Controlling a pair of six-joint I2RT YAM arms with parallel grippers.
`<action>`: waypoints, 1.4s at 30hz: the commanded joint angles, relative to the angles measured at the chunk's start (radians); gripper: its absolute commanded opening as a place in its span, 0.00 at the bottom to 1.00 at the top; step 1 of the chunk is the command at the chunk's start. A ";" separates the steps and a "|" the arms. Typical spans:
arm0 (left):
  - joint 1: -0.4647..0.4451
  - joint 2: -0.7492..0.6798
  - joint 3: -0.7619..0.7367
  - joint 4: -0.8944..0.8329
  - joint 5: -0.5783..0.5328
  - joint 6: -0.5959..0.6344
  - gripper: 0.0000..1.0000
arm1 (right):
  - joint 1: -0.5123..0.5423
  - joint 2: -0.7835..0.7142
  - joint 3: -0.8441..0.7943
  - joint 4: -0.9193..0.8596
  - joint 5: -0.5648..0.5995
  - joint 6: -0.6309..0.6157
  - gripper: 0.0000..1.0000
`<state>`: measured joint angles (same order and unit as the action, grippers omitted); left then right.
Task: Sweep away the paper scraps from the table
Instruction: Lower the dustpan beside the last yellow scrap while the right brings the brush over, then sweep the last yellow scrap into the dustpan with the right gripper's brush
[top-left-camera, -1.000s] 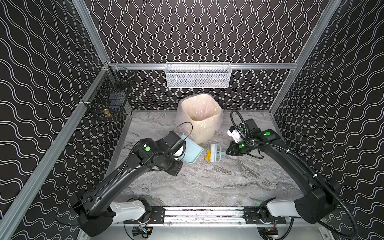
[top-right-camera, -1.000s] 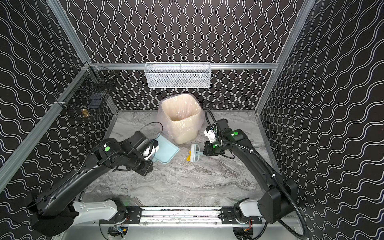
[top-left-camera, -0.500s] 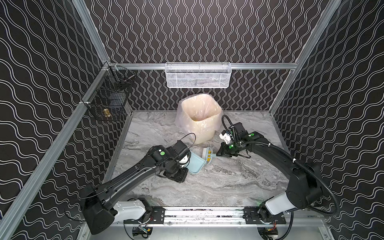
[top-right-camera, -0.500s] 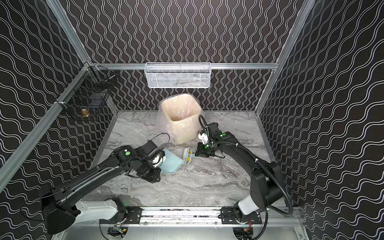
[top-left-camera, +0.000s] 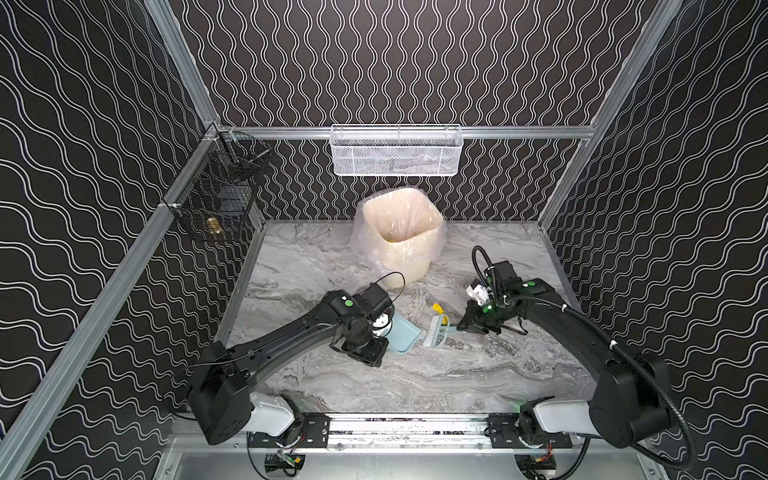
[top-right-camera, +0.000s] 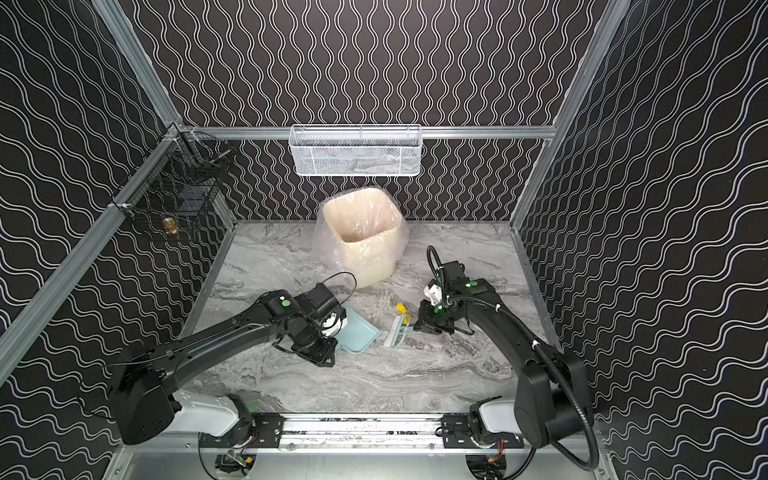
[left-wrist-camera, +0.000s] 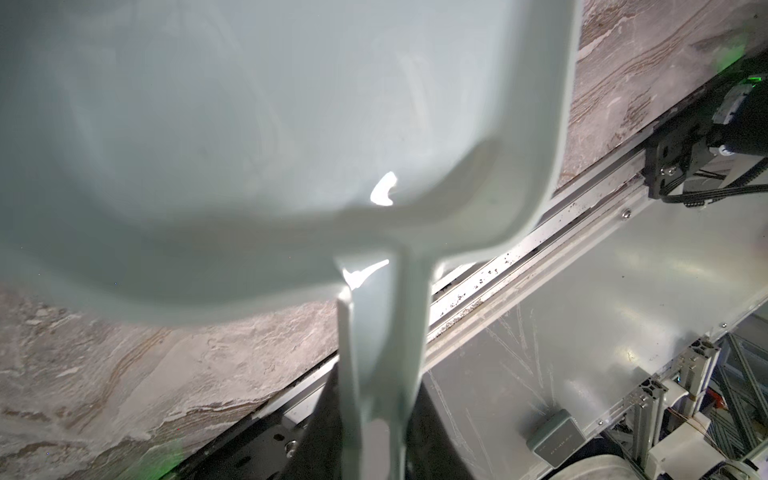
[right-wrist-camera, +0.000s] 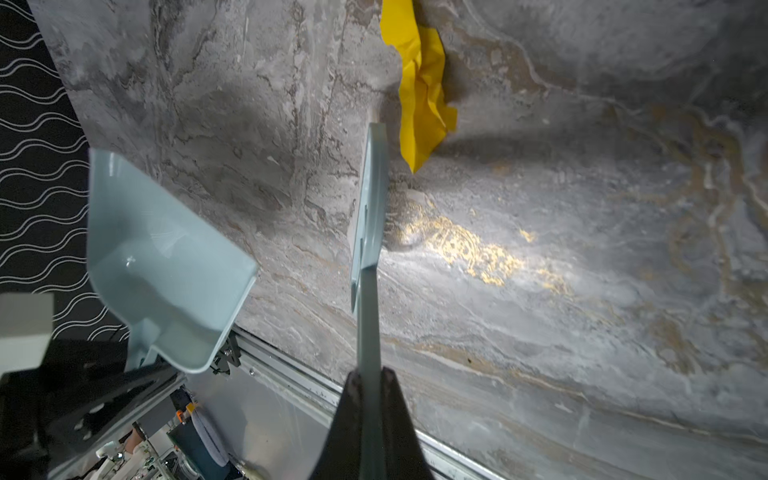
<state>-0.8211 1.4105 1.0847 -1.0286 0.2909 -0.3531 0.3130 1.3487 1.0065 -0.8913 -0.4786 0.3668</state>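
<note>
One yellow paper scrap (top-left-camera: 437, 308) (top-right-camera: 402, 308) (right-wrist-camera: 422, 95) lies on the marble table (top-left-camera: 457, 374), by the far end of the brush head. The pale blue brush (top-left-camera: 434, 332) (top-right-camera: 395, 332) (right-wrist-camera: 370, 199) has its thin handle clamped in my right gripper (top-left-camera: 461, 327) (top-right-camera: 417, 326) (right-wrist-camera: 370, 378), which is shut. My left gripper (top-left-camera: 376, 351) (top-right-camera: 328, 349) (left-wrist-camera: 380, 399) is shut on the handle of the pale blue dustpan (top-left-camera: 401, 336) (top-right-camera: 357, 334) (left-wrist-camera: 249, 124) (right-wrist-camera: 166, 266). The pan is tilted, its mouth facing the brush a short gap away. I see no scraps inside it.
A cream bin with a clear liner (top-left-camera: 399, 232) (top-right-camera: 359, 224) stands on the table behind both tools. A white mesh basket (top-left-camera: 397, 151) hangs on the back rail and a black wire basket (top-left-camera: 220, 199) on the left rail. An aluminium rail (top-left-camera: 415, 424) edges the table's front.
The dustpan has moved forward and a little right. The brush swung left toward the pan, then came back right and forward; the yellow scrap now sits at its far end.
</note>
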 joint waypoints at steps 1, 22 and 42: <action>-0.003 0.029 -0.008 0.034 0.034 0.054 0.00 | -0.002 -0.019 0.086 -0.110 0.023 -0.062 0.00; -0.007 0.267 0.069 0.139 0.004 0.136 0.00 | 0.170 0.281 0.466 -0.324 0.654 -0.399 0.00; 0.007 0.426 0.159 0.133 0.034 0.189 0.00 | 0.364 0.409 0.562 -0.353 0.720 -0.466 0.00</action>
<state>-0.8165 1.8294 1.2373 -0.8906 0.3111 -0.1837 0.6598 1.7519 1.5543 -1.2201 0.2722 -0.0803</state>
